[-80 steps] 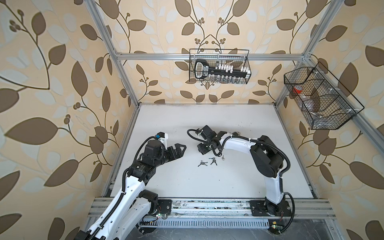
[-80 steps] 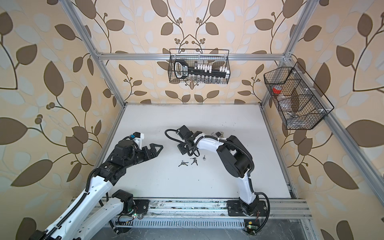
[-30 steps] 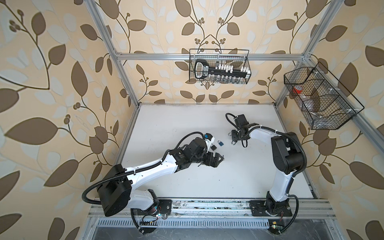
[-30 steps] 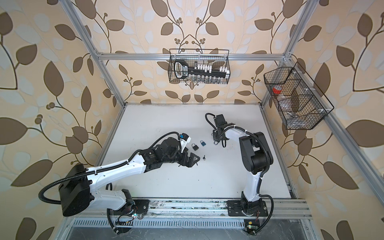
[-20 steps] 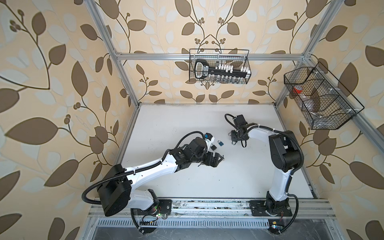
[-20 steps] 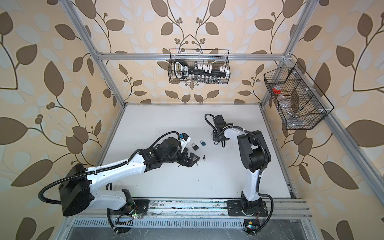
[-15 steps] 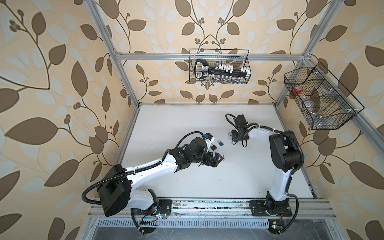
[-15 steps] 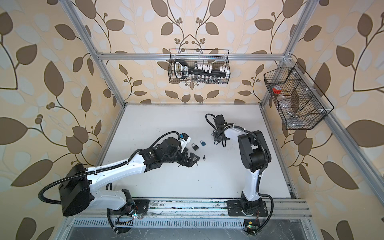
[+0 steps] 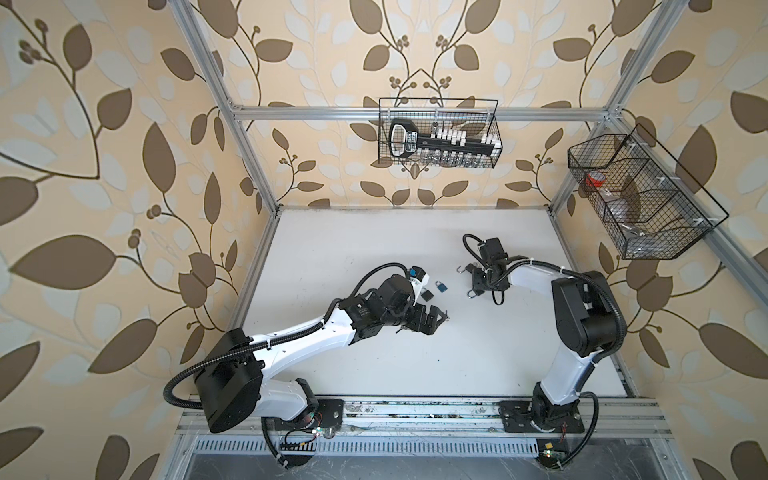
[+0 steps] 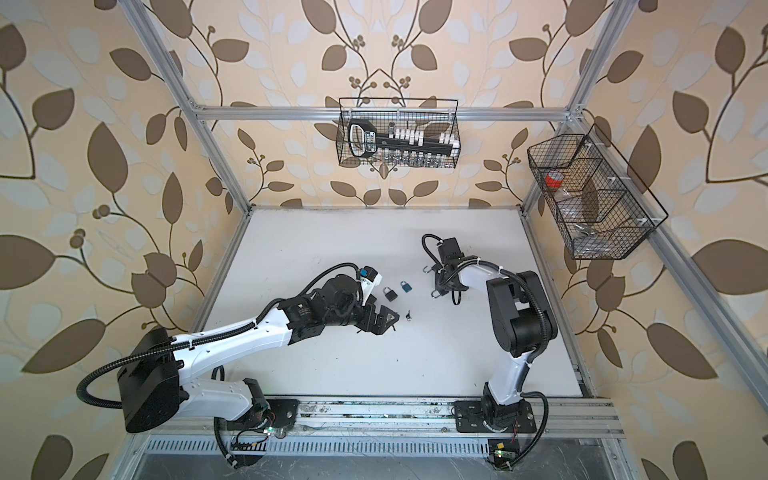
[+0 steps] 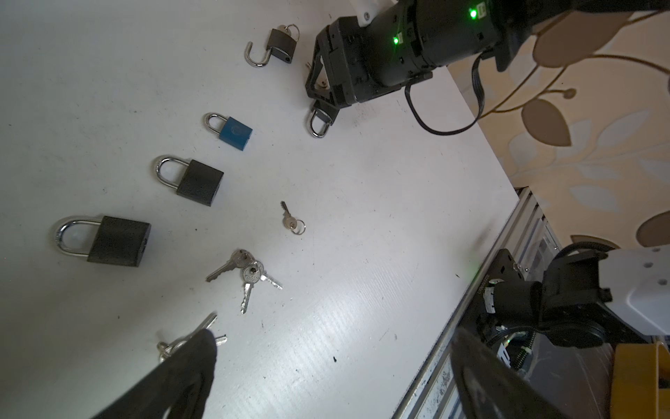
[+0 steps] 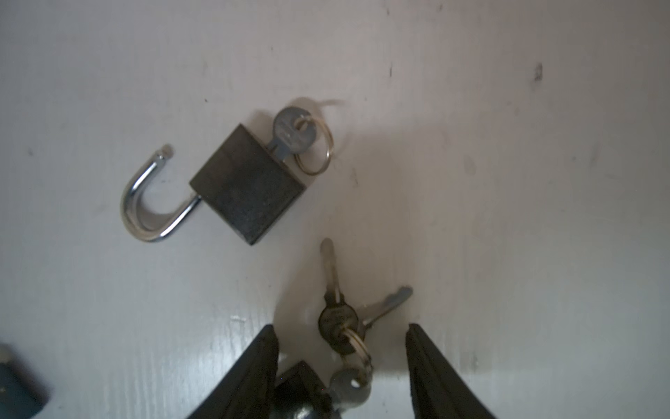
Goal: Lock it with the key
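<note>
Open padlock (image 12: 246,185) flat on the bench (image 9: 374,232), key (image 12: 293,136) in its keyhole, shackle swung free!

The right gripper (image 12: 340,330) hovers just beside it, jaws parted, straddling a second small padlock (image 12: 299,384) and a key bunch (image 12: 330,268), with a gap on one side. The left gripper (image 11: 337,362) sits nearer the front, jaws spread wide, one fingertip (image 11: 195,357) over another key ring (image 11: 208,323). A blue padlock (image 9: 441,286) lies near.

Beige leaf-print walls (image 9: 104,208), aluminium frame (image 9: 332,112), white tabletop (image 9: 353,241)
</note>
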Robot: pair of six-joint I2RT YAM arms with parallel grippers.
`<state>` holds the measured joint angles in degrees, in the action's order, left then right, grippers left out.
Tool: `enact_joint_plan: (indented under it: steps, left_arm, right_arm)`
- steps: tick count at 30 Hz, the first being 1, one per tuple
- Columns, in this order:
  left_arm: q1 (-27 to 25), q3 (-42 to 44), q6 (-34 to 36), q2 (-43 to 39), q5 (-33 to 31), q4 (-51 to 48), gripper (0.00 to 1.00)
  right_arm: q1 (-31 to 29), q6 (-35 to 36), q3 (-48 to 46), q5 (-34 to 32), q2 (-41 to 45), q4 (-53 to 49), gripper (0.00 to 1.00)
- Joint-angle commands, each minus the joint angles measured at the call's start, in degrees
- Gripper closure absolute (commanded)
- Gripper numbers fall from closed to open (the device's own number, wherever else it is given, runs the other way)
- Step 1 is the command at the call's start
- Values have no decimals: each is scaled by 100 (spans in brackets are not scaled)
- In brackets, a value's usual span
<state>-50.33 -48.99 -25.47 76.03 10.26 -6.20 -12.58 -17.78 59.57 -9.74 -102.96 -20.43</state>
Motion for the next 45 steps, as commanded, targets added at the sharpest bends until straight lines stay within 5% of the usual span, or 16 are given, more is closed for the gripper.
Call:
enact_joint_plan:
  steps: [1,16,27,45]
  left_arm:
    - [-41,-139,60,-209,42,48,1]
    - [-39,48,-130,-339,-11,172,1]
    - [-32,96,-168,-584,-369,-60,1]
    - [-271,-306,392,-583,-133,-762,1]
  right_arm:
    - [19,-210,-342,240,320,-12,44]
    - [19,-252,-921,670,729,107,49]
    - [20,-204,-866,671,697,58,67]
    - [16,-1025,-1922,577,1886,-52,66]
